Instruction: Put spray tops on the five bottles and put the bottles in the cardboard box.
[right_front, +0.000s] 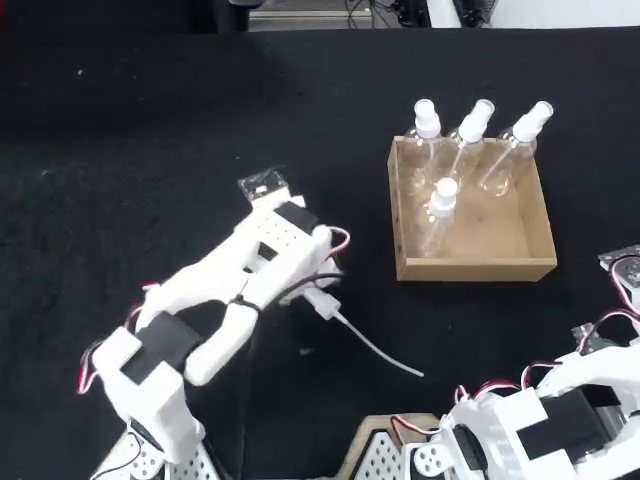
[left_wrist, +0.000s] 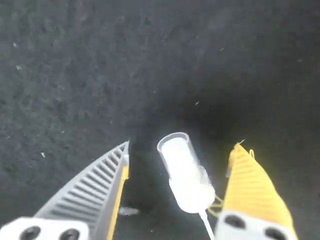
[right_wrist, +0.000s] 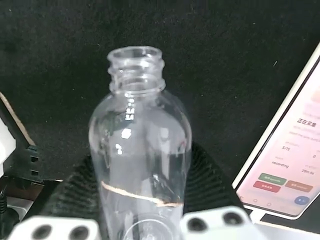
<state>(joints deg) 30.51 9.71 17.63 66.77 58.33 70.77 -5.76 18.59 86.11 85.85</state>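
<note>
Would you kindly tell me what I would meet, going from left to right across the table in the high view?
left arm → spray top with its thin tube → cardboard box

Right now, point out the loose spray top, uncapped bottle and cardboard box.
loose spray top (left_wrist: 184, 175): left wrist view, body.
uncapped bottle (right_wrist: 140, 145): right wrist view, clear belly.
cardboard box (right_front: 478, 268): high view, near wall.

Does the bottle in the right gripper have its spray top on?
Off: the bottle shows a bare, open threaded neck, nothing screwed on.
</note>
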